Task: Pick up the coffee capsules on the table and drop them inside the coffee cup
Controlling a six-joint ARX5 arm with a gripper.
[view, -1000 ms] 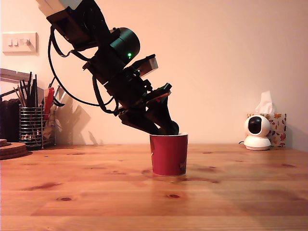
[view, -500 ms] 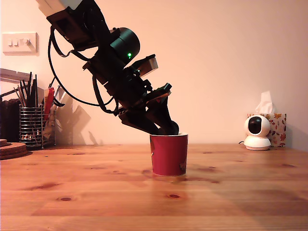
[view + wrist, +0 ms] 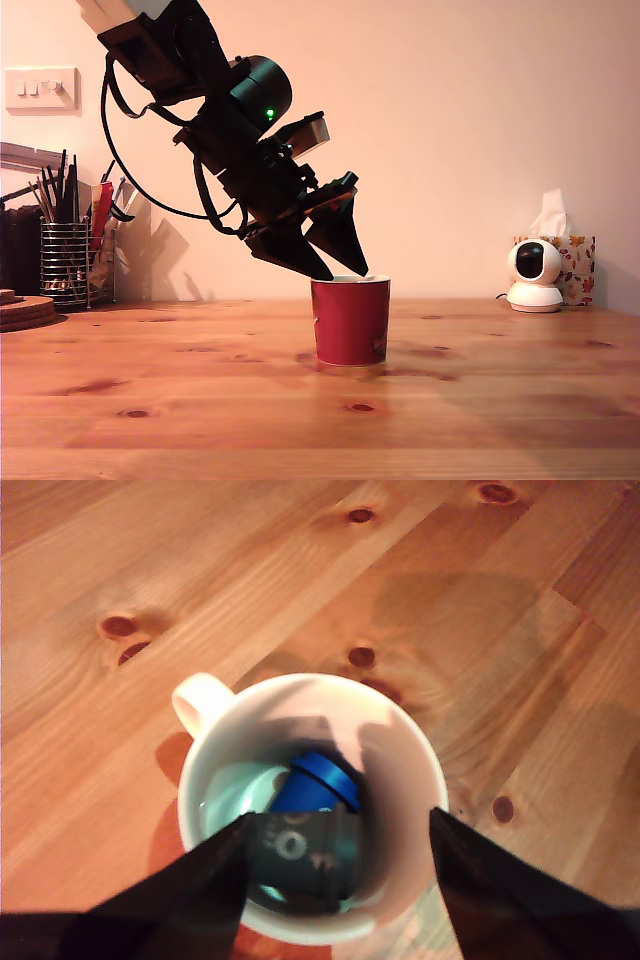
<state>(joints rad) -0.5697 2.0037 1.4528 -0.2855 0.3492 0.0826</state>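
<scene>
The red coffee cup [image 3: 350, 320] stands on the pine table [image 3: 200, 410] near the middle of the exterior view. My gripper [image 3: 345, 274] hangs just above its pale rim, tilted down from the exterior view's left, with its jaws spread and nothing between them. From the wrist, the cup [image 3: 405, 725] shows a cream inside and a small handle [image 3: 195, 696]. A dark blue coffee capsule [image 3: 316, 784] lies on its side at the cup's bottom, beside a darker object [image 3: 300, 848] that I cannot identify. My gripper [image 3: 340, 818] is open over the cup's mouth.
A wire-mesh utensil holder [image 3: 66, 262] and cork coasters [image 3: 24, 310] stand at the exterior view's far left. A small white camera [image 3: 533, 276] and a tissue box [image 3: 574, 262] sit at the far right. A light switch [image 3: 40, 88] is on the wall.
The fingers have spread apart over the cup. The rounded dark shape that sat at their tips is gone from between them. The arm has hardly moved.
</scene>
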